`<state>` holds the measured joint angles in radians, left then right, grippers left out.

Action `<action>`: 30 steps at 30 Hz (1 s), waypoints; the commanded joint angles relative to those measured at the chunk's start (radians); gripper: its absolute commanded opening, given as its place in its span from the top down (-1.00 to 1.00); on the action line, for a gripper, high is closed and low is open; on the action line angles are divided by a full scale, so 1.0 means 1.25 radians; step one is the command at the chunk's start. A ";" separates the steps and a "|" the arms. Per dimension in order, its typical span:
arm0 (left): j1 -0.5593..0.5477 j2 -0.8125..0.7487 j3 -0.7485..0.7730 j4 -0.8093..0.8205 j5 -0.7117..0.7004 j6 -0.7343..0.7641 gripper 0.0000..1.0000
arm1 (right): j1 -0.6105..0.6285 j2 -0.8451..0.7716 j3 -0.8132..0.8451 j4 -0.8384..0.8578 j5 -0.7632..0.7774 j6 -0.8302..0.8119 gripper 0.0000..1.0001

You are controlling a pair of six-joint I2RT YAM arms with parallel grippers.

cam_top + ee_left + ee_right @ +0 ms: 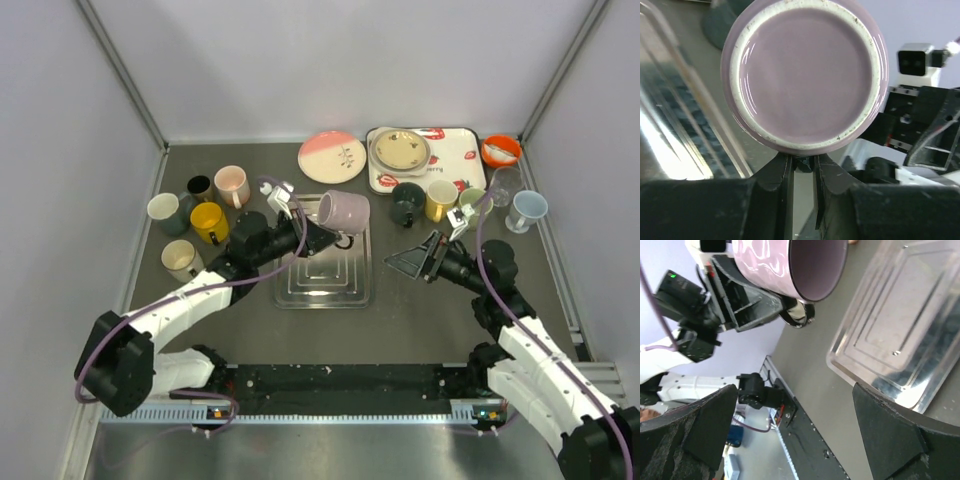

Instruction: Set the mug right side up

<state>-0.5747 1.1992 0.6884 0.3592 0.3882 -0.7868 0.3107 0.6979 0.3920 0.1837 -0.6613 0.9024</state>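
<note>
A lilac mug (343, 212) hangs on its side over the far edge of the clear tray (325, 290). Its opening faces right, towards my right arm. My left gripper (305, 222) is shut on the mug's handle. In the left wrist view the mug's base (805, 75) fills the frame above the left gripper (802, 162), whose jaws pinch a dark bit of handle. The right wrist view looks into the mug (785, 265) from the right. My right gripper (410, 262) stands wide open and holds nothing, to the right of the tray (900, 340) and apart from the mug.
Several mugs stand at the left, among them a yellow one (209, 221) and a pink one (232, 185). At the back are a pink plate (331, 157), a strawberry tray (450, 170) and an orange bowl (500, 150). A dark green mug (407, 203) and other cups stand near my right arm.
</note>
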 commanded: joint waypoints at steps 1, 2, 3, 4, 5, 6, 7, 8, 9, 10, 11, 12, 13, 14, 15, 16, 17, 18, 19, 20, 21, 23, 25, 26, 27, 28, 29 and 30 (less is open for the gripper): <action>-0.004 -0.051 -0.033 0.357 0.090 -0.194 1.00 | 0.009 0.039 0.015 0.217 -0.091 0.085 -0.98; -0.005 -0.051 -0.044 0.375 0.091 -0.210 1.00 | 0.014 0.068 0.015 0.241 -0.113 0.110 -0.98; -0.009 -0.050 -0.049 0.390 0.091 -0.228 1.00 | 0.018 0.081 0.018 0.261 -0.123 0.119 -0.98; -0.011 -0.048 -0.051 0.399 0.091 -0.234 1.00 | 0.026 0.096 0.023 0.287 -0.127 0.127 -0.96; -0.014 -0.046 -0.052 0.406 0.092 -0.239 1.00 | 0.035 0.105 0.026 0.289 -0.131 0.125 -0.93; -0.021 -0.043 -0.052 0.411 0.092 -0.247 1.00 | 0.054 0.124 0.040 0.285 -0.129 0.115 -0.90; -0.026 -0.039 -0.054 0.419 0.093 -0.250 1.00 | 0.064 0.131 0.047 0.267 -0.125 0.105 -0.87; -0.030 -0.035 -0.055 0.429 0.093 -0.255 1.00 | 0.073 0.137 0.052 0.262 -0.115 0.088 -0.84; -0.040 -0.029 -0.056 0.440 0.094 -0.263 1.00 | 0.088 0.150 0.058 0.259 -0.112 0.082 -0.82; -0.045 -0.024 -0.057 0.449 0.096 -0.263 1.00 | 0.094 0.157 0.068 0.265 -0.110 0.079 -0.79; -0.047 -0.019 -0.054 0.451 0.103 -0.263 1.00 | 0.097 0.164 0.072 0.271 -0.107 0.083 -0.78; -0.050 -0.013 -0.055 0.450 0.105 -0.265 1.00 | 0.101 0.169 0.075 0.276 -0.105 0.082 -0.77; -0.051 -0.011 -0.059 0.458 0.108 -0.269 1.00 | 0.105 0.180 0.088 0.276 -0.104 0.079 -0.76; -0.051 -0.007 -0.065 0.469 0.112 -0.273 1.00 | 0.106 0.187 0.095 0.278 -0.102 0.077 -0.76; -0.052 -0.005 -0.066 0.477 0.112 -0.281 1.00 | 0.106 0.191 0.105 0.280 -0.101 0.077 -0.74; -0.053 -0.005 -0.067 0.476 0.114 -0.282 1.00 | 0.107 0.202 0.111 0.284 -0.098 0.077 -0.74; -0.057 -0.005 -0.067 0.477 0.121 -0.284 1.00 | 0.110 0.213 0.127 0.289 -0.093 0.076 -0.72; -0.058 -0.006 -0.068 0.478 0.120 -0.285 1.00 | 0.111 0.225 0.132 0.292 -0.090 0.075 -0.72; -0.062 -0.007 -0.070 0.480 0.123 -0.285 1.00 | 0.111 0.234 0.143 0.300 -0.089 0.075 -0.70; -0.064 -0.008 -0.071 0.477 0.123 -0.285 1.00 | 0.116 0.242 0.148 0.306 -0.088 0.077 -0.69; -0.067 -0.007 -0.072 0.478 0.121 -0.285 1.00 | 0.118 0.259 0.153 0.313 -0.087 0.079 -0.68; -0.075 -0.005 -0.077 0.486 0.120 -0.288 1.00 | 0.126 0.276 0.169 0.329 -0.085 0.083 -0.63; -0.081 -0.001 -0.078 0.492 0.121 -0.291 1.00 | 0.145 0.304 0.185 0.340 -0.083 0.084 -0.57; -0.084 0.000 -0.082 0.496 0.123 -0.292 1.00 | 0.153 0.315 0.191 0.344 -0.082 0.087 -0.54; -0.085 0.003 -0.086 0.509 0.125 -0.298 1.00 | 0.159 0.323 0.194 0.350 -0.083 0.089 -0.50; -0.085 0.003 -0.088 0.514 0.125 -0.303 1.00 | 0.161 0.336 0.197 0.360 -0.083 0.093 -0.40; -0.086 0.004 -0.092 0.520 0.129 -0.306 1.00 | 0.164 0.341 0.197 0.381 -0.083 0.104 -0.33; -0.086 0.004 -0.094 0.529 0.130 -0.312 1.00 | 0.164 0.346 0.197 0.390 -0.083 0.108 -0.25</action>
<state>-0.6731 1.2110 0.5690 0.8265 0.5247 -1.1538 0.4908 1.1042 0.5835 0.5510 -0.7700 1.0180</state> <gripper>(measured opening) 0.194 0.694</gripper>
